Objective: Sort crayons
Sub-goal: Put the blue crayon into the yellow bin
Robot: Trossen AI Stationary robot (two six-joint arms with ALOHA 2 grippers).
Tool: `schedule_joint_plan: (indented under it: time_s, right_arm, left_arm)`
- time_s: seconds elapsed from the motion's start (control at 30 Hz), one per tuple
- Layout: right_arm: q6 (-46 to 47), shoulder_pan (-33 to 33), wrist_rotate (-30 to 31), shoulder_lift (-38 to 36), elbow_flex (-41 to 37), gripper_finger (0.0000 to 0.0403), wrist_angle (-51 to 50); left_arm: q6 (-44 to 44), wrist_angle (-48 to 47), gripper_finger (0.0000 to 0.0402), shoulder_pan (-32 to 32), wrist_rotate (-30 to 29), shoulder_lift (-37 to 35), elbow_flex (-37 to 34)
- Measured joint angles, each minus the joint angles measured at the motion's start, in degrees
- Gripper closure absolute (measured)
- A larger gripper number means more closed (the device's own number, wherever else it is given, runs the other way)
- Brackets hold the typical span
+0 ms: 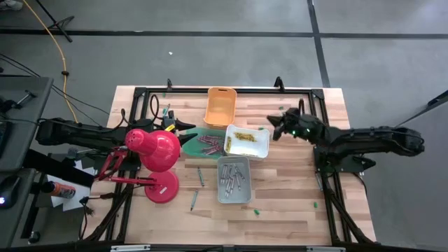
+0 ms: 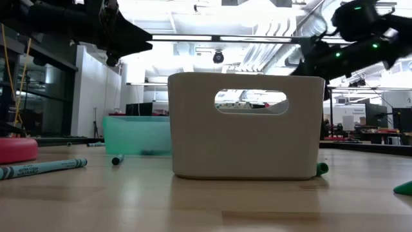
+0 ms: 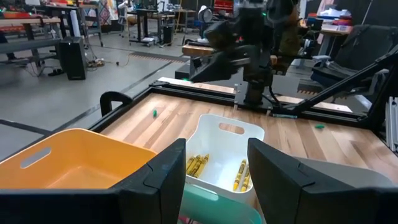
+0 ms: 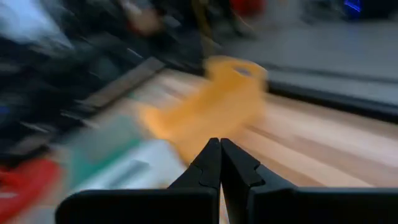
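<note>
In the high and left wrist views, yellow crayons inside white bin.

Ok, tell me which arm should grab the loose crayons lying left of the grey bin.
Left. The left gripper is open over the green bin, nearer those crayons. The right gripper is shut, beyond the white bin.

My wooden table stands on a grey floor crossed by dark lines toward twelve o'clock. A yellow cable trails across the floor at ten o'clock. Looking level across the table, I see a bright ceiling with pipes and strip lights, and workbenches stand far off in the open hall.
</note>
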Motion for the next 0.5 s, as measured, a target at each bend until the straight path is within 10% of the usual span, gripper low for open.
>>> schedule_joint_plan:
  time_s: [0.13, 0.5]
  right_arm:
    - [-2.4, 3.9, -0.9, 1.3, -4.9, 0.0401, 17.2]
    - [-3.5, 2.9, 2.4, 1.3, -5.4, 0.0402, 15.0]
  left_arm:
    - [0.0, 0.5, 0.0241, 0.0, 0.0, 0.0, 0.0]
    - [-0.4, 1.2, 0.0241, 0.0, 0.0, 0.0, 0.0]
